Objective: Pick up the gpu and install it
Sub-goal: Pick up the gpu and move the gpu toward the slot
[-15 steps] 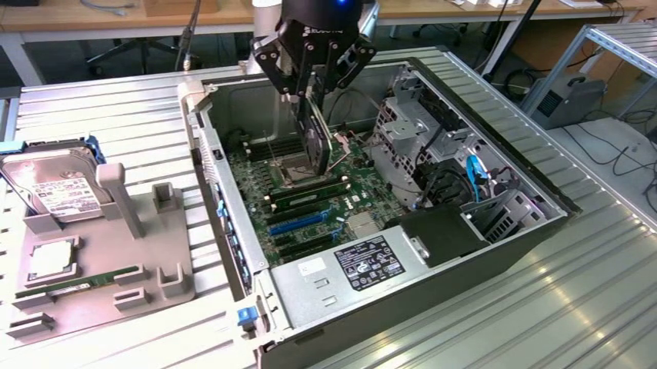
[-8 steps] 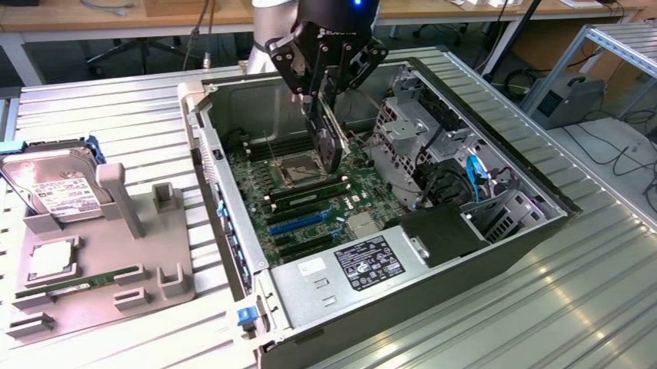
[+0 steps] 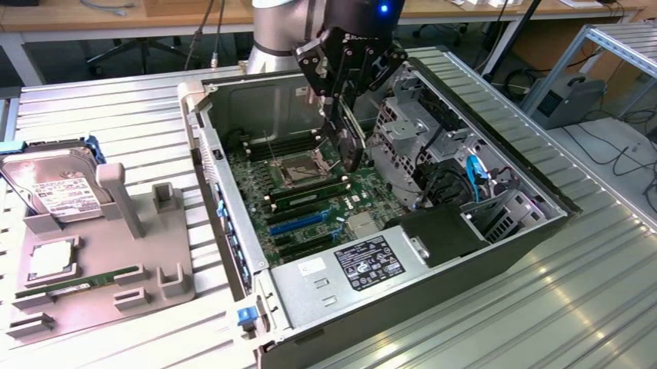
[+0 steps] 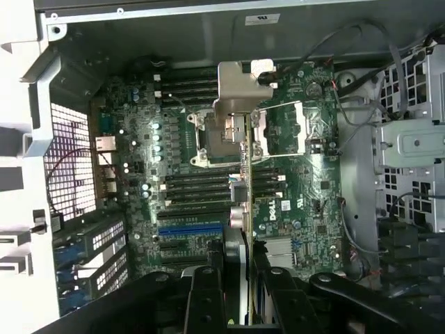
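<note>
My gripper (image 3: pixel 347 92) hangs over the open computer case (image 3: pixel 534 192), shut on the gpu (image 3: pixel 350 146). The card hangs on edge below the fingers, above the motherboard (image 3: pixel 308 204) near the processor socket (image 3: pixel 304 167). In the wrist view the gpu (image 4: pixel 246 174) appears edge-on as a thin line running out from between the black fingers (image 4: pixel 203 296), and its silver bracket (image 4: pixel 236 87) is at the far end. It is over the board (image 4: pixel 306 202), apart from it. A blue expansion slot (image 4: pixel 189 228) lies on the board beside the card's line.
A grey fixture tray (image 3: pixel 154 261) at the exterior view's left carries a hard drive (image 3: pixel 57 192) and a RAM stick (image 3: pixel 88 280). Inside the case, drive cages (image 3: pixel 411 123), cables (image 3: pixel 475 177) and the power supply (image 3: pixel 355 265) crowd the gripper's surroundings.
</note>
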Robot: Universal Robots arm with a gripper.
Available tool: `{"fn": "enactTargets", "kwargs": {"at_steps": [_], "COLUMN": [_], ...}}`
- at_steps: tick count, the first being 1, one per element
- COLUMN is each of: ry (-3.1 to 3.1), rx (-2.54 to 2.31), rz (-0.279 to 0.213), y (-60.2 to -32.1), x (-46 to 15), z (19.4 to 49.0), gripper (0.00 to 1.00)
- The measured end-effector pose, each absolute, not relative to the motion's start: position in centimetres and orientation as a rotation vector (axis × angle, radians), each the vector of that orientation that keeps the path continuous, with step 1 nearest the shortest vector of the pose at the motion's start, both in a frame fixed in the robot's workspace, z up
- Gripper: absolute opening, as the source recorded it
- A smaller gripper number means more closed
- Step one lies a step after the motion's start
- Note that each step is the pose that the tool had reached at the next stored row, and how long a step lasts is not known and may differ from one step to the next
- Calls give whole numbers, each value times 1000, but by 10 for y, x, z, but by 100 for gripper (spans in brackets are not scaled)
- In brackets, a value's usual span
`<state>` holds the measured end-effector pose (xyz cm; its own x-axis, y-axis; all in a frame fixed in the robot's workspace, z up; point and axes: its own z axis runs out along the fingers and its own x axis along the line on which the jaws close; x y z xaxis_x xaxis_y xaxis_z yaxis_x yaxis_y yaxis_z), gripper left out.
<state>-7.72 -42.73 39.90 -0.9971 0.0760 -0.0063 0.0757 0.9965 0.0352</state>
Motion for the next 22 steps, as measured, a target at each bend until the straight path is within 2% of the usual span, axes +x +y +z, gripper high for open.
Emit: {"fn": "enactTargets", "kwargs": {"at_steps": [22], "ry": [3133], "rx": [119], "rz": [49], "y": [-427], "x": [-40], "z": [385], "gripper": [27]}}
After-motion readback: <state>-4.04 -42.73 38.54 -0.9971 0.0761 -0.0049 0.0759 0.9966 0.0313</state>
